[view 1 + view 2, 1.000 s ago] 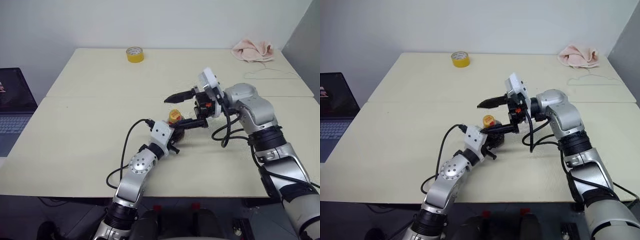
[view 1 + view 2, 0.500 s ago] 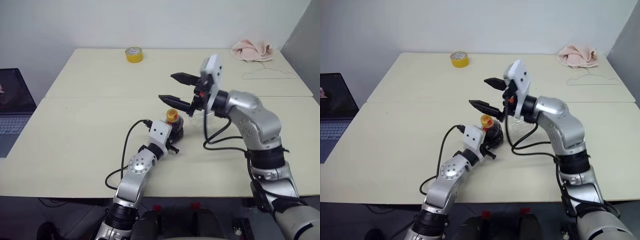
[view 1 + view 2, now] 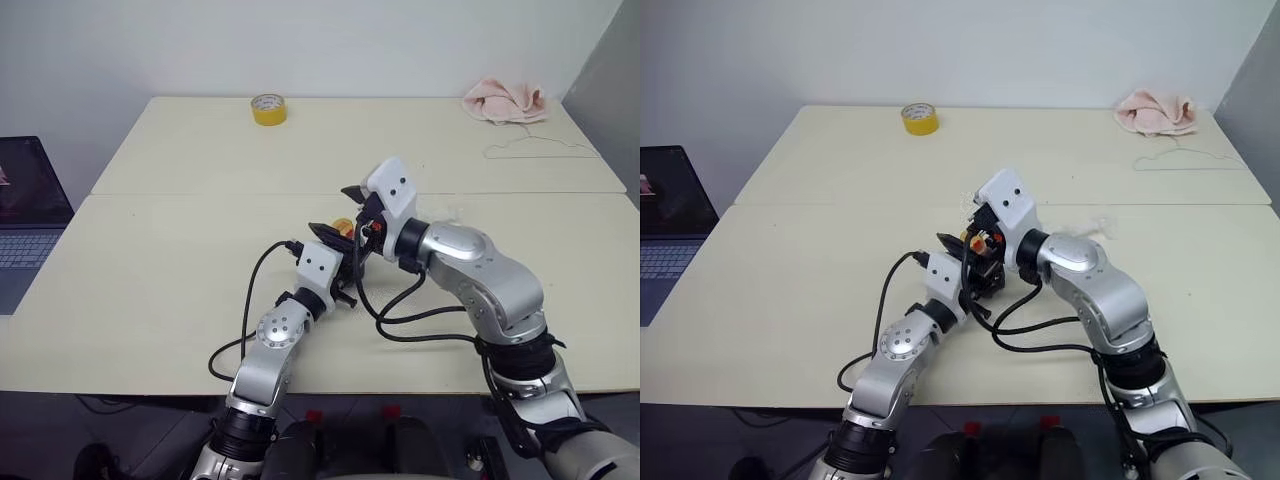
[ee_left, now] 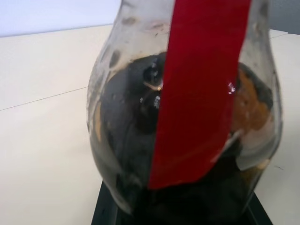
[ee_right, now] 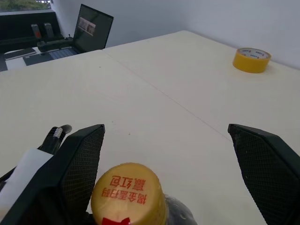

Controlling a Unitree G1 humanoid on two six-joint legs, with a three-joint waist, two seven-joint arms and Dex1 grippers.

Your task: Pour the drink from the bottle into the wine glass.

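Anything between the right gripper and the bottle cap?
Nothing visible. The right gripper is open, with one finger on each side of the yellow cap and bare table beyond. The left gripper holds the bottle lower down, at its body.

— How many bottles? 
— One bottle point(image 5: 129, 194), one yellow tape roll point(image 3: 269, 108), one pink cloth point(image 3: 505, 100).
— Claws? 
— Two: the left claw point(image 3: 975, 275) and the right claw point(image 5: 173, 159).
— Laptops? 
— One laptop point(image 3: 28, 205) beside the worktop point(image 3: 150, 270).
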